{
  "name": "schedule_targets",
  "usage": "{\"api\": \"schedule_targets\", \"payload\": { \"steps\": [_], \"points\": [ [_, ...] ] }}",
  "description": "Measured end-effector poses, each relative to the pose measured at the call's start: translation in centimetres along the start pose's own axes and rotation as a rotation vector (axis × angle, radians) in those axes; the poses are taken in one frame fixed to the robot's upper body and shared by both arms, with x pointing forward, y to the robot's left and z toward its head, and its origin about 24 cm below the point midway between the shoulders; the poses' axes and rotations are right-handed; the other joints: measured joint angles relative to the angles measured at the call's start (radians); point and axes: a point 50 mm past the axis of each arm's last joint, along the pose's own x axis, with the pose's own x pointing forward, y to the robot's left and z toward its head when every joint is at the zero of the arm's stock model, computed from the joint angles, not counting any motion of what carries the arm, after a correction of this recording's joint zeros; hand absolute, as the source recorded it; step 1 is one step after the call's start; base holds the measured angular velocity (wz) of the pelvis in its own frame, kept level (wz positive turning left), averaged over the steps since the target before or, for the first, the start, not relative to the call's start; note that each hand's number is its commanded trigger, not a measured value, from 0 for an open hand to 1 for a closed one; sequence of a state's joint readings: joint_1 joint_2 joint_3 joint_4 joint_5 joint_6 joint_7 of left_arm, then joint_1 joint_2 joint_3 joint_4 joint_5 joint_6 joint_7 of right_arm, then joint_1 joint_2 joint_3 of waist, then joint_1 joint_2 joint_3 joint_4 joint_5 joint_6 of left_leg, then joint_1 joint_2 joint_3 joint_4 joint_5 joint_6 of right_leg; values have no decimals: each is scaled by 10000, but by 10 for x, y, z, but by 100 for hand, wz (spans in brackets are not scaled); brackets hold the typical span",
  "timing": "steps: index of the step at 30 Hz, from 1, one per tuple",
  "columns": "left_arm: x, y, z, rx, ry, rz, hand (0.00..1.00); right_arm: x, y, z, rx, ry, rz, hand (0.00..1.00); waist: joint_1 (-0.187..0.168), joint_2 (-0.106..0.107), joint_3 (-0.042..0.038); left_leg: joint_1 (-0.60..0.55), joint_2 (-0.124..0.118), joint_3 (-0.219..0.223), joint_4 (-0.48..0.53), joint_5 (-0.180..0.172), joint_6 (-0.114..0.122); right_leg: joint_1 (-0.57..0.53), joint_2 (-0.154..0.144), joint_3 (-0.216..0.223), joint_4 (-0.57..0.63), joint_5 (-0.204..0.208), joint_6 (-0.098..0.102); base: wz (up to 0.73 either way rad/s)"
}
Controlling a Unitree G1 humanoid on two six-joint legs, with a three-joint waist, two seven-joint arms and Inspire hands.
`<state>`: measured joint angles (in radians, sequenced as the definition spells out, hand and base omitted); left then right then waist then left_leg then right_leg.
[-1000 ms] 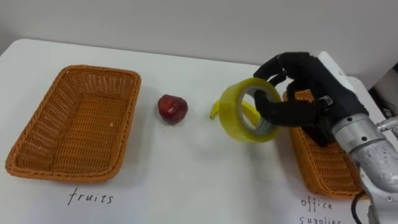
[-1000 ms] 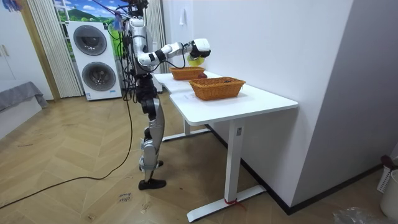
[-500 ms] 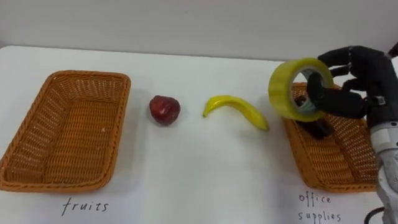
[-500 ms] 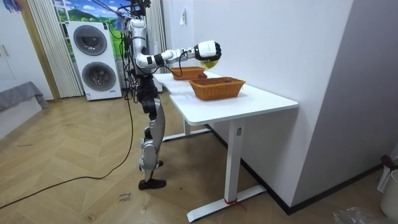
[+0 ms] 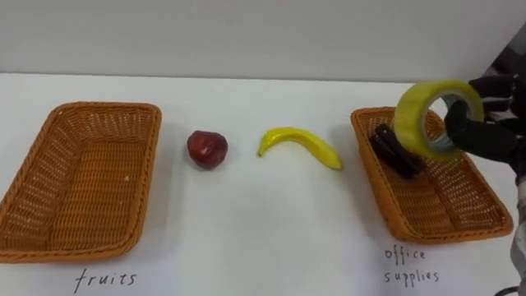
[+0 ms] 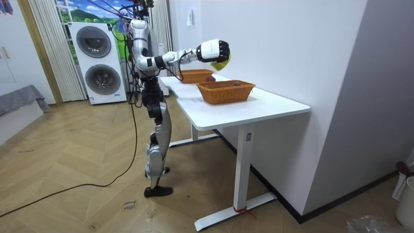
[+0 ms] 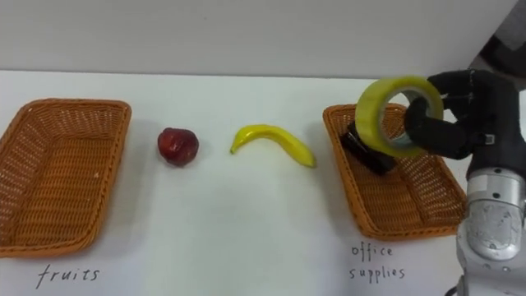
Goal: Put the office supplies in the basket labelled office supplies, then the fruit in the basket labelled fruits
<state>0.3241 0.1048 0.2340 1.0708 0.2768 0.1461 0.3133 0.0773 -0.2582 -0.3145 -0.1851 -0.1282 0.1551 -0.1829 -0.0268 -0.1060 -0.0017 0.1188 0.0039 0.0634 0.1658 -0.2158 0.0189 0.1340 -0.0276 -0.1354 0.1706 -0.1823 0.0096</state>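
Right hand clamps yellow tape roll above basket labelled "office supplies".

Your robot's right hand is black and white, with thick, segmented fingers. Behind it you see a rounded wrist and forearm in mottled silver-grey metal, with a dark cable beside it at the lower edge. In the room view the back of the hand wears a white shell. The arm, torso and legs are slim and silver-grey with black joints, and cables bunch around the head.
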Motion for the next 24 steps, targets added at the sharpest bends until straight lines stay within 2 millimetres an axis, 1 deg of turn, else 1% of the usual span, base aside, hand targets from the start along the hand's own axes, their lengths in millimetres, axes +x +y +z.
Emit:
{"api": "schedule_targets", "payload": {
  "steps": [4,8,9,11,13,24],
  "points": [
    [0,0,0,-10,-1,-56,0,1,-6,-5,-103,226,-394,100,-47,-37,16,48,20,140,-30,-1,0,-9,6,85,-2,0,0,-10],
    [0,0,2,-41,-74,-95,0,1,-7,-7,-181,356,-535,100,-74,-53,18,54,48,153,-73,-2,1,-23,9,130,-2,0,0,-3],
    [0,1,3,-58,-127,-72,0,0,-8,-9,-214,409,-522,64,-78,-62,11,61,46,157,-69,-2,1,-22,11,143,-1,0,-1,0],
    [0,2,4,-77,-192,-44,0,-3,-8,-12,-289,541,-488,23,-32,-71,5,84,46,158,-52,-1,1,-20,15,187,1,0,0,-3],
    [0,2,4,-84,-210,-29,0,-3,-8,-13,-301,565,-477,1,-25,-70,5,98,46,162,-51,-1,2,-23,16,205,1,0,0,-4],
    [1,6,10,-164,-432,96,0,-3,-8,-13,-281,587,-357,0,1,-95,-16,127,45,165,-81,-1,2,-10,36,228,1,0,-1,0]
  ]
}}
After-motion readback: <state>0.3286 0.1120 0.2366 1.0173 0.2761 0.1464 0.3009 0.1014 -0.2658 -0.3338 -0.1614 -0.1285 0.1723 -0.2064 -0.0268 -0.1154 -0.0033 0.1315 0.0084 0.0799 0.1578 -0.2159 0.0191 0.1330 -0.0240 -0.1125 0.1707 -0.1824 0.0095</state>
